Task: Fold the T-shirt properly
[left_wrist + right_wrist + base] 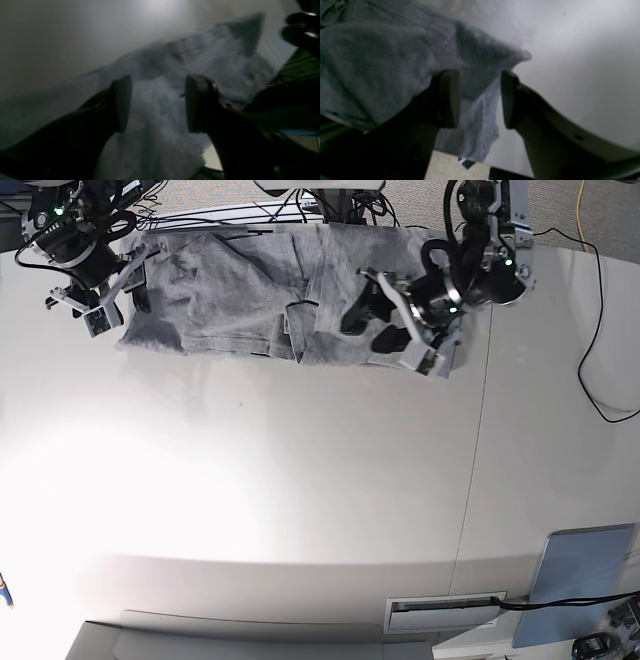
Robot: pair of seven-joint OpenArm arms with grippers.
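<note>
The grey T-shirt (250, 300) lies crumpled and partly folded along the far edge of the white table (300, 480). My left gripper (400, 330) hovers over the shirt's right end. In the left wrist view it (157, 103) stands open, and blurred grey cloth (160, 130) lies beyond the gap between its fingers. My right gripper (90, 308) is at the shirt's left end. It (480, 100) is open in its own view too, with an edge of the T-shirt (475, 125) on the table below showing between the fingers, apparently unpinched.
Black cables (230, 215) run along the back edge behind the shirt. Another cable (600, 330) loops over the table's right side. A grey-blue panel (580, 580) and a slotted plate (445, 612) sit at the near right corner.
</note>
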